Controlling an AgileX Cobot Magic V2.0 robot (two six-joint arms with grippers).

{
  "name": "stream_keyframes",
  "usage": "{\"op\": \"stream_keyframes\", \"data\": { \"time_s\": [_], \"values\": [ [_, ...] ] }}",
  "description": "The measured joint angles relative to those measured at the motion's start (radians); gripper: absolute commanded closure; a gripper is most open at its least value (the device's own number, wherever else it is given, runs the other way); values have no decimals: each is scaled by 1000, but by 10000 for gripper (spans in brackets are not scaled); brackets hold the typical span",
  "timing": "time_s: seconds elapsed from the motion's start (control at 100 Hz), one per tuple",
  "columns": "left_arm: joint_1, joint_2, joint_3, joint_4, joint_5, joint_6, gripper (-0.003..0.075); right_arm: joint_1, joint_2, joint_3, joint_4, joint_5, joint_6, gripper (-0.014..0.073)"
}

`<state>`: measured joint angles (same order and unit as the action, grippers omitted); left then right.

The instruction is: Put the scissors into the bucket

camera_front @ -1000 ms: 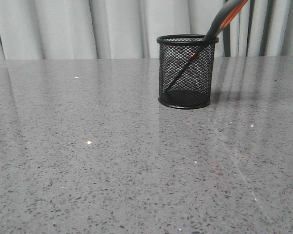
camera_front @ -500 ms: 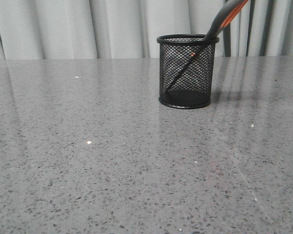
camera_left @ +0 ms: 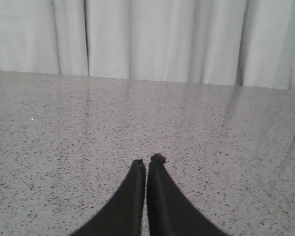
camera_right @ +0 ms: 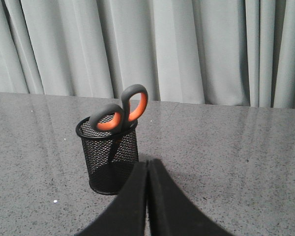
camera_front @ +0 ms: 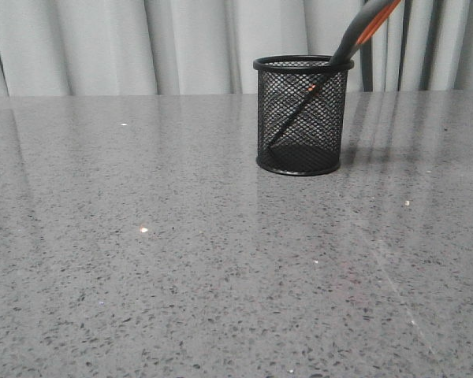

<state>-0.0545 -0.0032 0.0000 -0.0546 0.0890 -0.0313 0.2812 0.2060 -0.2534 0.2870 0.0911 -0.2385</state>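
Note:
The black wire-mesh bucket (camera_front: pixel 302 116) stands upright on the grey speckled table, right of centre at the back. The scissors (camera_front: pixel 361 30) stand in it blades down, leaning right, with the grey and orange handles sticking out over the rim. In the right wrist view the bucket (camera_right: pixel 110 156) holds the scissors (camera_right: pixel 122 109), and my right gripper (camera_right: pixel 148 162) is shut and empty, apart from the bucket to its left. My left gripper (camera_left: pixel 147 161) is shut and empty over bare table; the bucket is out of its view. Neither gripper shows in the front view.
The grey speckled table (camera_front: pixel 142 260) stretches wide around the bucket. Grey pleated curtains (camera_front: pixel 142 43) hang behind the table's far edge.

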Motion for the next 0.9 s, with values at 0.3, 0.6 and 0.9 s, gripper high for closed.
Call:
{"op": "stream_keyframes", "data": {
  "time_s": [0.3,0.6,0.9],
  "values": [
    [0,0,0,-1,0,0,740,-79,-10,76,-148,-22,77,639],
    [0,0,0,-1,0,0,740,-214,-205,266,-233,4,156,639],
    [0,0,0,-2,0,0,740,-224,-216,268,-277,100,194,639]
  ]
}}
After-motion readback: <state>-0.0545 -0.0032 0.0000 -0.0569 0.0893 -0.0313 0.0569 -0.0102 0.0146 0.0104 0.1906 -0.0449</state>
